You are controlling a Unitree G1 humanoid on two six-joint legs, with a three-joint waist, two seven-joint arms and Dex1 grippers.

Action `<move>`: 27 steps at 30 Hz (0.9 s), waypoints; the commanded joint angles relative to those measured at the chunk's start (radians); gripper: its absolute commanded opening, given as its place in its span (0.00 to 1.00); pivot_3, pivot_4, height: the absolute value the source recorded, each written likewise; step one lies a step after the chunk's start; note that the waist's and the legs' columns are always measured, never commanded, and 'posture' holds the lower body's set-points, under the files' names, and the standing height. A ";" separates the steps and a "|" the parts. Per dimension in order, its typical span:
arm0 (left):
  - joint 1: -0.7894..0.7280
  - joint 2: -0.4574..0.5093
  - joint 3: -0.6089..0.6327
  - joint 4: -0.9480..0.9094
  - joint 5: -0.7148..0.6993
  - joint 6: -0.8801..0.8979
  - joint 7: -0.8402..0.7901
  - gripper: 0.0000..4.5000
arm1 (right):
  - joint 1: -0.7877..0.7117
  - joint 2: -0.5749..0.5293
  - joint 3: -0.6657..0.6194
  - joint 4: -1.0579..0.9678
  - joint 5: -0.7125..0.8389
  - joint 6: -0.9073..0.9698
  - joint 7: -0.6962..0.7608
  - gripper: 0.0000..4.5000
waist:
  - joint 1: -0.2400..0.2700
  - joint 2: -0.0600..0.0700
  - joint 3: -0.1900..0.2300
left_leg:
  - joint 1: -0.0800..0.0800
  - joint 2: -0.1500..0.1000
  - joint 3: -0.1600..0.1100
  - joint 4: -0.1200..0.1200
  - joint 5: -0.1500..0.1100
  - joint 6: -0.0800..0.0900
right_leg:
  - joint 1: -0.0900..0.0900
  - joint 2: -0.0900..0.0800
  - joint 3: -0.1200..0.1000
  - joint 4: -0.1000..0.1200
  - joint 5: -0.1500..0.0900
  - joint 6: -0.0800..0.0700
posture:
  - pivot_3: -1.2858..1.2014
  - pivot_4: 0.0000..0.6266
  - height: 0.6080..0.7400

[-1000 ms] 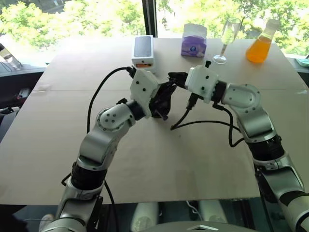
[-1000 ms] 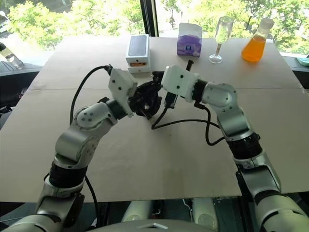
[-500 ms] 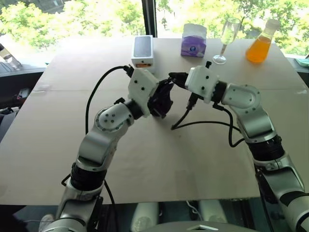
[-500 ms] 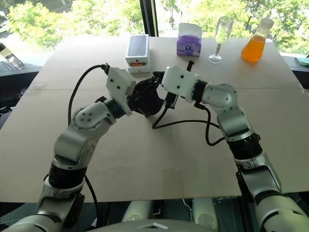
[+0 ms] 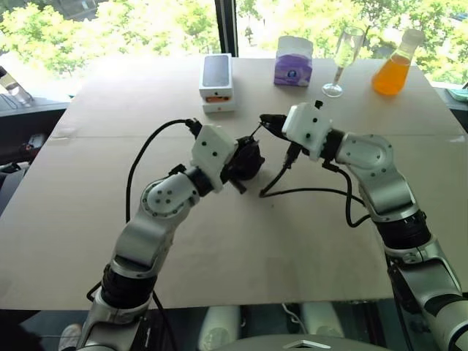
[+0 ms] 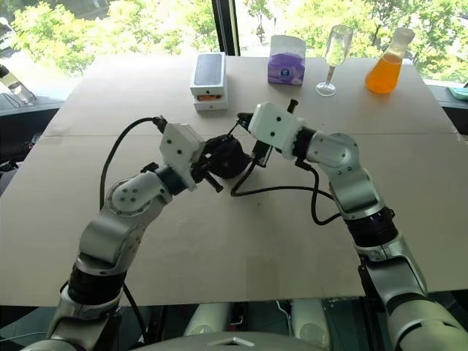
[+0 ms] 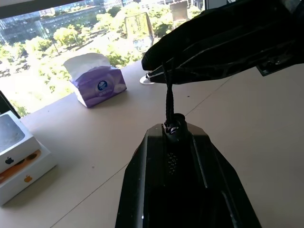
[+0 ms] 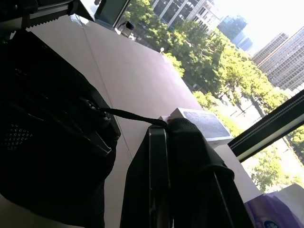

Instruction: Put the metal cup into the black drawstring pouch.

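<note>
The black drawstring pouch [image 5: 249, 156] is bunched into a rounded lump above the middle of the table. My left gripper [image 5: 235, 170] is shut on its fabric from the near left side. A thin black cord [image 8: 128, 115] runs taut from the pouch's mouth to my right gripper [image 5: 265, 119], which is shut on the cord just beyond and to the right of the pouch. In the left wrist view the cord [image 7: 168, 102] rises from the pouch to the right gripper's fingers [image 7: 223, 45]. The metal cup is hidden.
At the table's far edge stand a white phone box [image 5: 217, 82], a purple tissue box [image 5: 294, 62], a tall stemmed glass [image 5: 344, 62] and an orange flask [image 5: 393, 67]. A black cable [image 5: 307, 191] loops on the table under my right arm.
My left gripper has sunk and drawn back toward me with the pouch, which now looks more tightly bunched. The right gripper has stayed about where it was, still shut on the cord.
</note>
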 commanded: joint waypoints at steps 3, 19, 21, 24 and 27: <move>0.035 0.031 -0.008 -0.001 0.063 -0.004 -0.002 0.09 | -0.037 -0.018 -0.100 -0.017 0.015 0.006 -0.072 0.00 | 0.000 0.000 0.000 | 0.000 0.000 0.000 0.000 0.000 0.000 | 0.000 0.000 0.000 0.000 0.000 0.000 | 0.52 0.24 1.00; -0.021 -0.024 0.043 -0.028 -0.030 0.020 -0.082 0.21 | -0.050 0.004 -0.134 -0.008 0.056 0.083 -0.138 0.00 | 0.001 0.000 0.000 | 0.000 0.000 0.000 0.000 0.000 0.000 | 0.000 0.000 0.000 0.000 0.000 0.000 | 0.52 0.24 1.00; -0.067 -0.057 0.049 -0.014 -0.021 0.051 -0.032 0.36 | -0.046 0.005 -0.128 -0.017 0.061 0.084 -0.132 0.00 | 0.002 0.000 0.000 | 0.000 0.000 0.000 0.000 0.000 0.000 | 0.000 0.000 0.000 0.000 0.000 0.000 | 0.52 0.24 1.00; -0.137 -0.070 0.023 0.013 0.011 0.076 -0.008 0.69 | -0.044 0.007 -0.121 -0.030 0.068 0.086 -0.127 0.00 | 0.001 0.000 0.000 | 0.000 0.000 0.000 0.000 0.000 0.000 | 0.000 0.000 0.000 0.000 0.000 0.000 | 0.52 0.24 1.00; -0.188 -0.079 -0.007 0.035 0.035 0.080 -0.004 0.69 | -0.041 0.008 -0.117 -0.044 0.075 0.090 -0.122 0.00 | 0.001 0.000 0.000 | 0.000 0.000 0.000 0.000 0.000 0.000 | 0.000 0.000 0.000 0.000 0.000 0.000 | 0.52 0.24 1.00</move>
